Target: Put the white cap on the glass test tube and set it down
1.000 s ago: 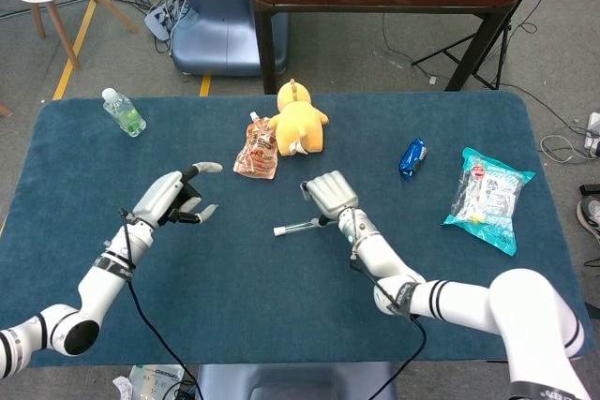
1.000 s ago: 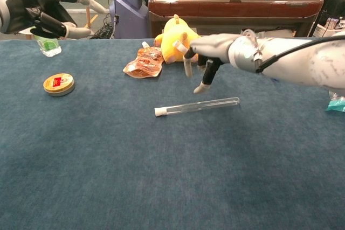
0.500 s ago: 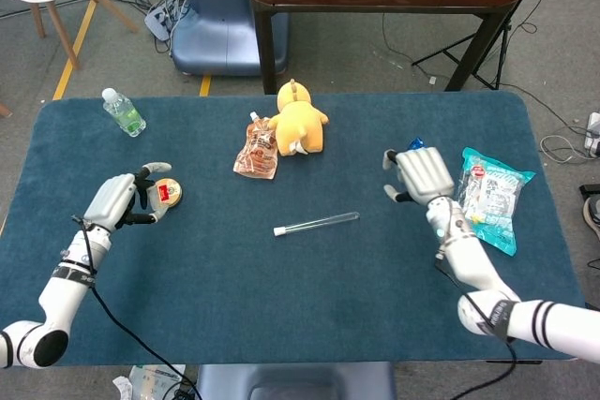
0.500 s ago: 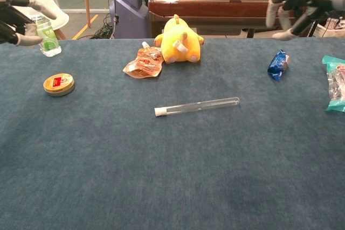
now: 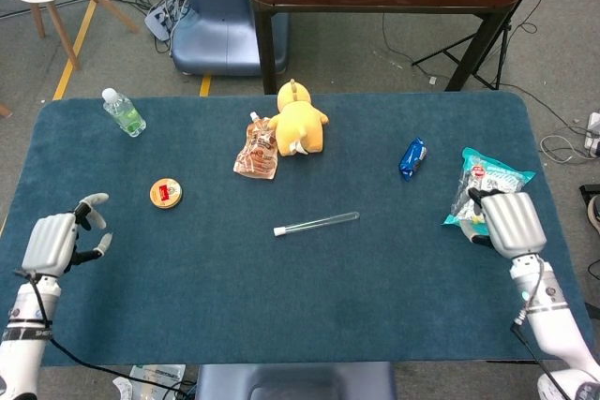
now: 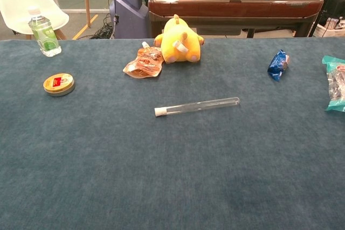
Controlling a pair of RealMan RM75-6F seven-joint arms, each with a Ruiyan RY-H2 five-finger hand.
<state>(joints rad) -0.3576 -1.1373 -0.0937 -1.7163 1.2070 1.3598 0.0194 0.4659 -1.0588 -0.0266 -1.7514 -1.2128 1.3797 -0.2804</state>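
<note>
The glass test tube [image 5: 319, 223] [image 6: 199, 105] lies flat in the middle of the blue table [image 5: 234, 306], with the white cap [image 5: 279, 230] [image 6: 159, 111] on its left end. Nothing touches it. My left hand [image 5: 54, 241] hovers near the table's front left corner, far from the tube, fingers apart and holding nothing. My right hand [image 5: 511, 222] is at the right edge beside the teal bag, back towards the camera, also holding nothing. Neither hand shows in the chest view.
A round tin [image 5: 165, 194] [image 6: 59, 84] and a water bottle [image 5: 123, 111] [image 6: 44, 33] stand on the left. An orange pouch [image 5: 258, 152] and a yellow plush [image 5: 298, 119] lie behind the tube. A blue packet [image 5: 412, 158] and a teal snack bag [image 5: 487, 194] lie on the right.
Both hands have drawn back from the middle, the left towards the front left corner, the right towards the right edge. The capped tube has stayed where it lay.
</note>
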